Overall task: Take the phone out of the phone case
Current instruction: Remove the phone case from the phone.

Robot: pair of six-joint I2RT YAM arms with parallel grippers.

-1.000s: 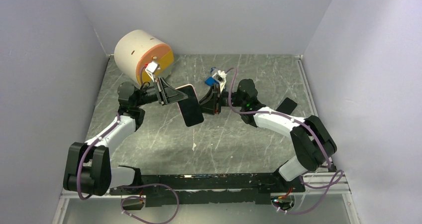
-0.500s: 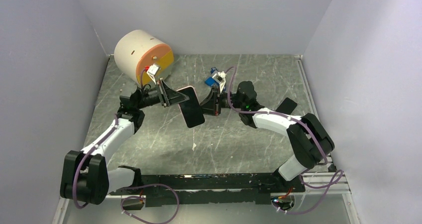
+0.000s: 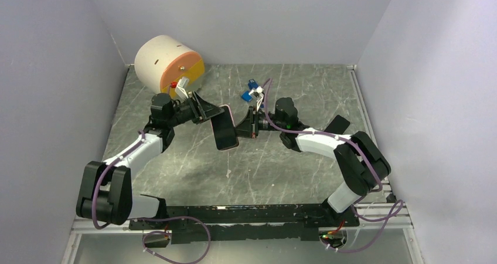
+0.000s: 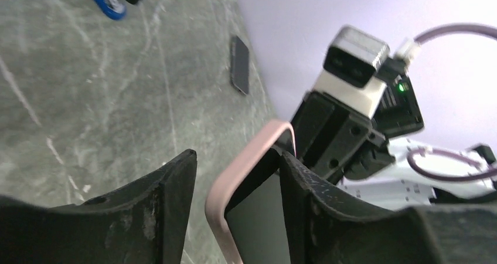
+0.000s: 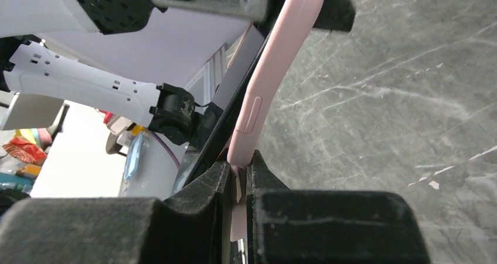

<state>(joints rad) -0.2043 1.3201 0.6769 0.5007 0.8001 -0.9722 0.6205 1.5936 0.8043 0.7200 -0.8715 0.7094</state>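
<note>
Right pincer (image 5: 237, 167) is closed down tight on the pink rim of the phone case (image 5: 281, 58), with only the thin lip between its jaws. The left pincer (image 4: 235, 161) stands partly open, straddling the opposite end of the cased phone. One finger lies against the screen side, while a sliver of floor shows between the other finger and the pink edge, so I cannot tell whether it truly clamps.

Below them the grey marbled table (image 3: 281, 170) lies well under the load, which hangs in the air between the two arms near the middle. A big white drum with an orange face (image 3: 158, 61) sits in the far left corner, just behind the left wrist.

The phone (image 4: 258, 223) is seated in its case, dark glass facing the left wrist camera. My judgement is that the peeling step is in hand. To do it well, the left jaws should bear firmly on the phone body, not on the rim. The right arm can then roll the lip outward around one corner instead of pulling straight. A straight pull risks dragging both out of the loose side and dropping them.

A dark flat slab (image 3: 338, 124) lies near the right wall, and a small blue object (image 3: 247, 94) sits behind the right wrist, both apart from the work.
</note>
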